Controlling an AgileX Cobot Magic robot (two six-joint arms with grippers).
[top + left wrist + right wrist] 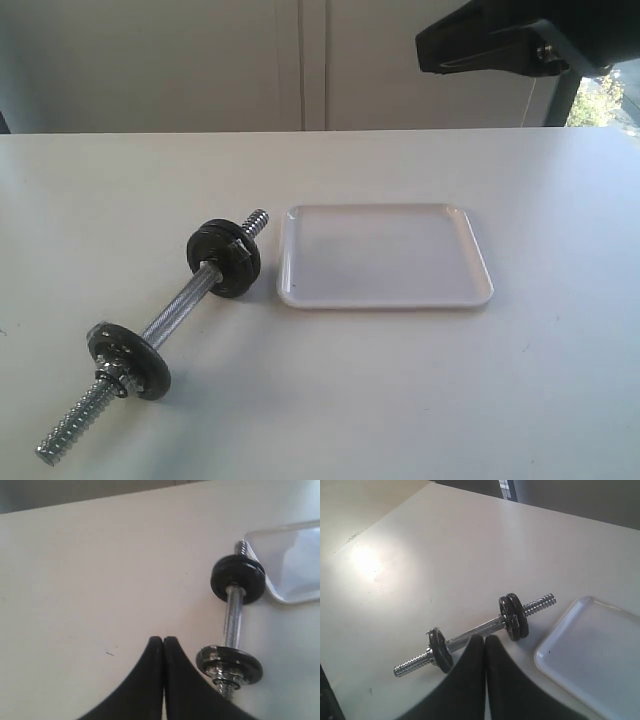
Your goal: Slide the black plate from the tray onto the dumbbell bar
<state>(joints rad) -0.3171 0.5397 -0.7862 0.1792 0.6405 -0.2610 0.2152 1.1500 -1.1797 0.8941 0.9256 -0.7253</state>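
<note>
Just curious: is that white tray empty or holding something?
Empty: the tray shows only bare white floor; nothing rests in it.

Exterior view: bright, soft daylight. The window (603, 95) at upper right is the visible source and is slightly blown out. The counter (120, 180) reads near-white with low contrast. Shadows under the dumbbell bar (178, 308) are faint and soft-edged. The tray (385, 300) carries a dull grey reflection across its floor. The right arm (500, 45) is underexposed, almost a silhouette. Focus fair, mild grain.

Right wrist view: hard glare patch on the counter, clipped to white. The right fingers (465, 680) are black and blurred, with no surface detail.

Left wrist view: even light. The tray is overexposed with a bluish sheen, and the bar's chrome shows specular streaks. The left fingers (145, 685) are out of focus.
</note>
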